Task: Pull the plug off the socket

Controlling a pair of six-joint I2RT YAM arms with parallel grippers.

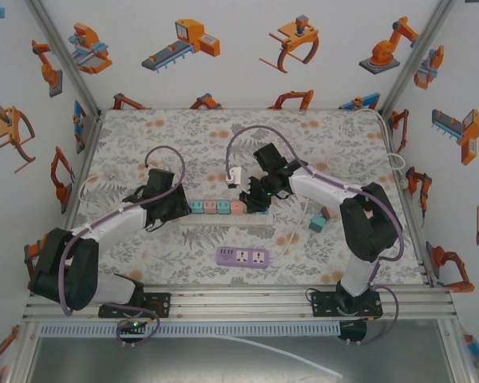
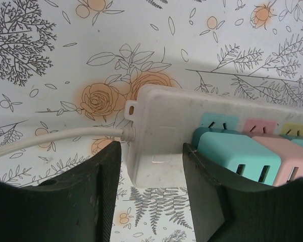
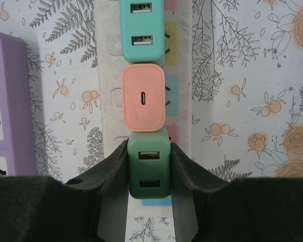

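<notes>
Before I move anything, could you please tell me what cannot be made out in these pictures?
Right wrist: prongs and socket of the green plug, hidden under its own body, which the right gripper holds.
Left wrist: whether the left gripper clamps the power strip; its fingers hide the contact.
Right wrist: the purple strip, cut off by the left edge.

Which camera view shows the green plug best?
The right wrist view: the green plug sits close and centred, held by the right gripper. In the top external view it is small, mostly covered by that gripper.
</notes>
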